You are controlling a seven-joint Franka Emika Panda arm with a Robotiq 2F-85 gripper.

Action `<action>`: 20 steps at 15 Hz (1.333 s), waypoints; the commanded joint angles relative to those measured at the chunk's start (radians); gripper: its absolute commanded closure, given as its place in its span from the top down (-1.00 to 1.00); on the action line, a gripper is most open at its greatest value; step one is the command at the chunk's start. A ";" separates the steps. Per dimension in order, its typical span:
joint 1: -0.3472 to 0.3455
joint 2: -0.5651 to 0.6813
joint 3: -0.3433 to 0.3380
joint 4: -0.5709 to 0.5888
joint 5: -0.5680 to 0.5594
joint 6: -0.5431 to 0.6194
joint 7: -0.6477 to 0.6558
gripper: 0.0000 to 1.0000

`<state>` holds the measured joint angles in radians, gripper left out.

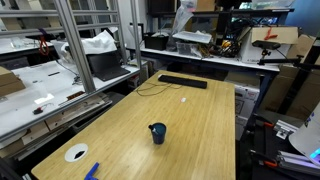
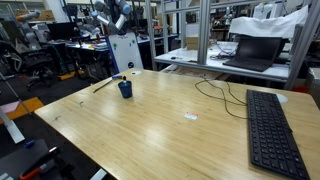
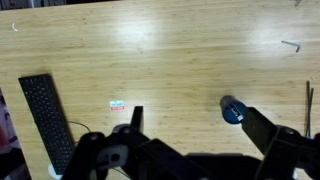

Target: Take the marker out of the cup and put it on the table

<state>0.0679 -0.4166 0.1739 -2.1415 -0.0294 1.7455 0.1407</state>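
Overhead, the end effector (image 3: 190, 112) hangs above the bench (image 1: 205, 115), jaws spread wide. The upright cup (image 1: 158, 133) favours vertical extraction, its marker too small to discern.

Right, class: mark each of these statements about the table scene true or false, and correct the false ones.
1. The cup stands upright on the table. True.
2. The keyboard is white. False: it is black.
3. The tool is shut on the cup. False: in the wrist view it is open, up above the table, holding nothing.
4. A cable lies on the table near the keyboard. True.
5. The cup touches the keyboard. False: bare table lies between them.
6. The cup is dark blue. True.
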 commanded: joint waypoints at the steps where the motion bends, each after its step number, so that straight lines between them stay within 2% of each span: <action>1: 0.011 0.002 -0.009 0.002 -0.004 -0.002 0.004 1.00; 7: 0.071 0.060 -0.054 -0.017 0.089 0.093 -0.234 1.00; 11: 0.085 0.122 -0.080 -0.027 0.145 0.166 -0.382 1.00; 20: 0.125 0.295 -0.058 -0.010 0.215 0.334 -0.620 1.00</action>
<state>0.1761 -0.1574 0.1132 -2.1750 0.1533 2.0491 -0.3971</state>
